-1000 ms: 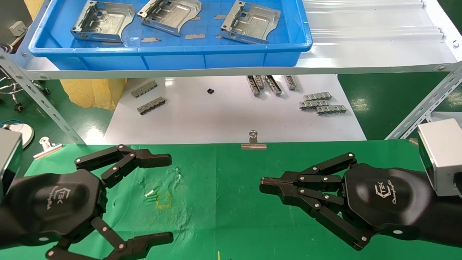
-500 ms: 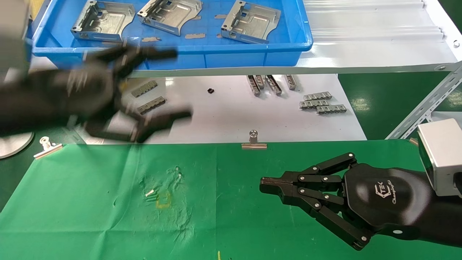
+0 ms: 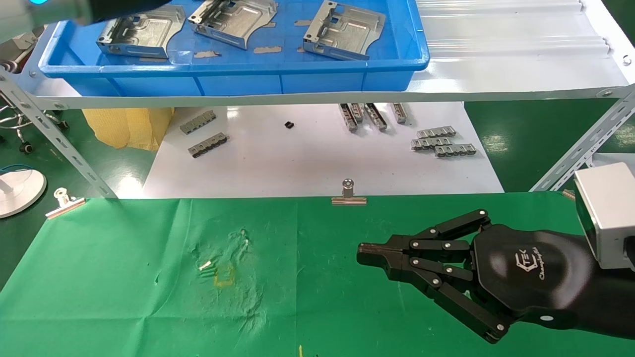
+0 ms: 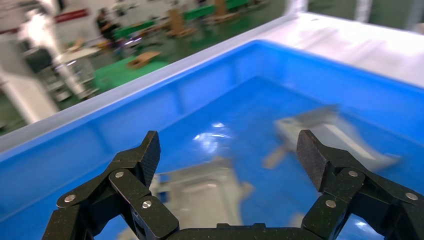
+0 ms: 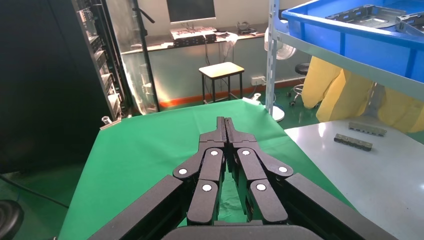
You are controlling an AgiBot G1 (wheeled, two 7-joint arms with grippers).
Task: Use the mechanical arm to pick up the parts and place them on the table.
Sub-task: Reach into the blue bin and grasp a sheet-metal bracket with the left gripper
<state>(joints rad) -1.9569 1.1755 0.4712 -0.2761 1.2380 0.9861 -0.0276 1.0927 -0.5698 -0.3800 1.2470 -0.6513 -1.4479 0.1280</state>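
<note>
Three silver-grey sheet-metal parts [image 3: 141,29], [image 3: 233,20], [image 3: 345,29] lie in the blue tray [image 3: 233,67] on the shelf. Only a pale grey and black part of my left arm [image 3: 114,6] shows at the top left of the head view, over the tray's left end. In the left wrist view my left gripper [image 4: 230,150] is open and empty, hovering above a blurred part [image 4: 205,187], with another part [image 4: 330,132] farther off. My right gripper [image 3: 364,253] is shut and empty, resting low over the green table [image 3: 149,277]; it also shows in the right wrist view [image 5: 225,122].
Below the shelf a white sheet [image 3: 307,163] carries small grey ridged strips [image 3: 208,144], [image 3: 441,141]. Binder clips [image 3: 349,193], [image 3: 64,201] hold the cloth's far edge. Slanted metal shelf struts [image 3: 59,144], [image 3: 580,148] stand at both sides.
My left gripper has risen from the green table up and away to above the blue tray, mostly leaving the head view. The right arm has not moved.
</note>
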